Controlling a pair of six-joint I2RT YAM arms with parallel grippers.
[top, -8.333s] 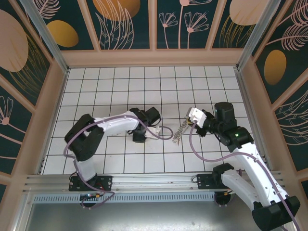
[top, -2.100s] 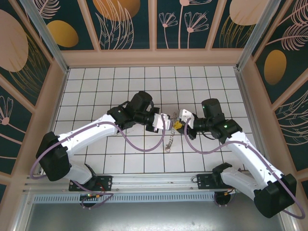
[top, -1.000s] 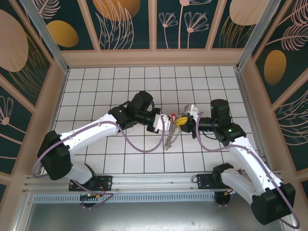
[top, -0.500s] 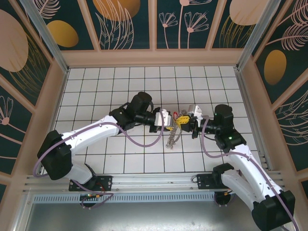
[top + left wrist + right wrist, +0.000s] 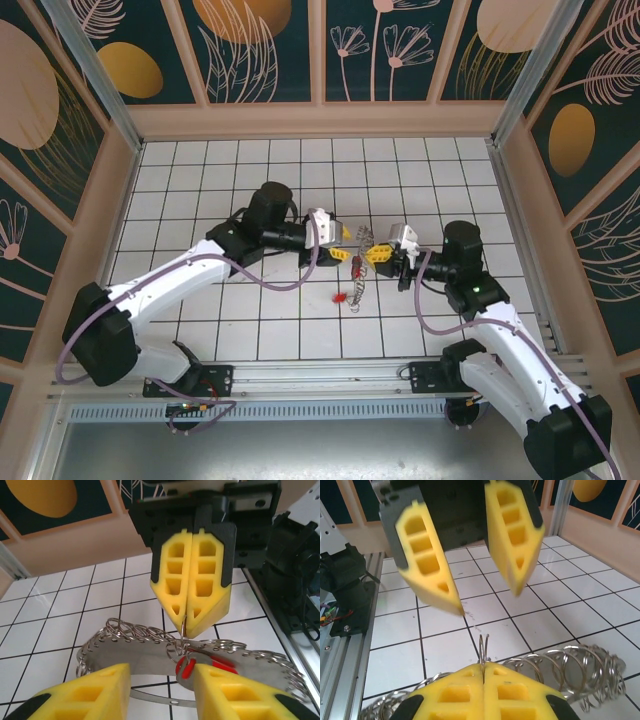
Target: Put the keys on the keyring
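Observation:
My right gripper (image 5: pixel 379 256) (image 5: pixel 484 667) is shut on one small ring of the keyring (image 5: pixel 360 280), whose metal band and silvery rings (image 5: pixel 135 652) (image 5: pixel 582 667) hang below it over the tiles. A key with a red head (image 5: pixel 186 666) dangles from that pinched ring, and a second red head (image 5: pixel 220 662) lies against the band. From above, red shows at the middle of the keyring and just left of its lower end. My left gripper (image 5: pixel 345 245) (image 5: pixel 162 675) is open, facing the right one, its fingers stopping short of the dangling key without gripping it.
The floor is white tile with a dark grid, walled by beige panels (image 5: pixel 320 120). An aluminium rail (image 5: pixel 320 375) with both arm bases runs along the near edge. Purple cables (image 5: pixel 270 280) loop from each arm above the tiles.
My left gripper has opened, let go of the key and drawn back to the left. The right gripper keeps its hold, and the keyring now hangs from it alone.

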